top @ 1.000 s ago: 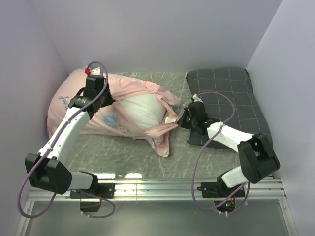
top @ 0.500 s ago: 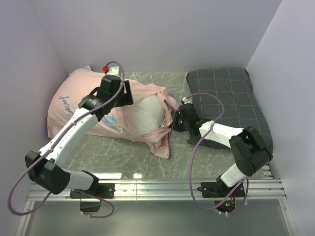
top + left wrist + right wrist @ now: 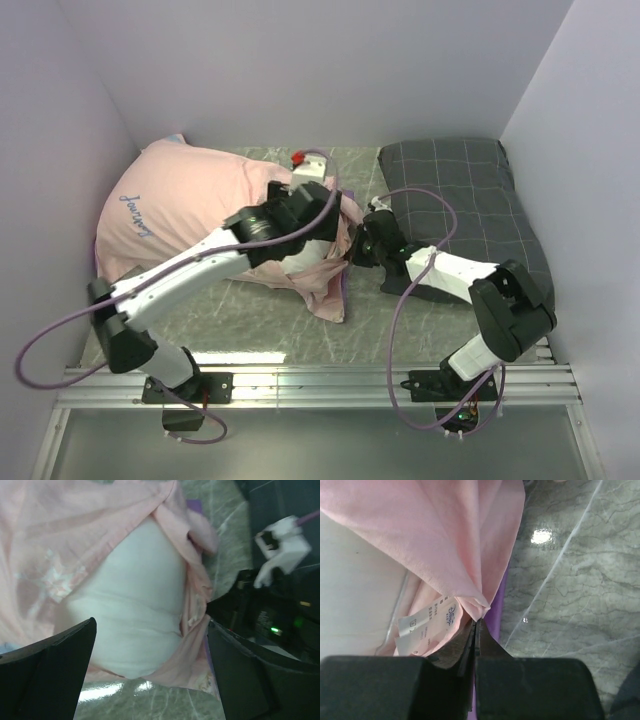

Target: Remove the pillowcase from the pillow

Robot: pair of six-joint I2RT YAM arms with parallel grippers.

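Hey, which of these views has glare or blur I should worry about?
Top external: evenly lit, with one bright reflection on the table near its front edge. Left wrist: soft overall, the pillow nearly featureless, its own fingers dark blurs. Right wrist: sharp on the pillowcase and its label, with a small glare spot on the marble.

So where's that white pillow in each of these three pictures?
Top external: the pillow peeks from the open end of the pillowcase, centre, partly under the left arm.
Left wrist: the pillow fills the middle, framed by the open left gripper.
Right wrist: a pale bulge at the left edge.
Shared landmark: the pillowcase edge pinched by the right gripper.
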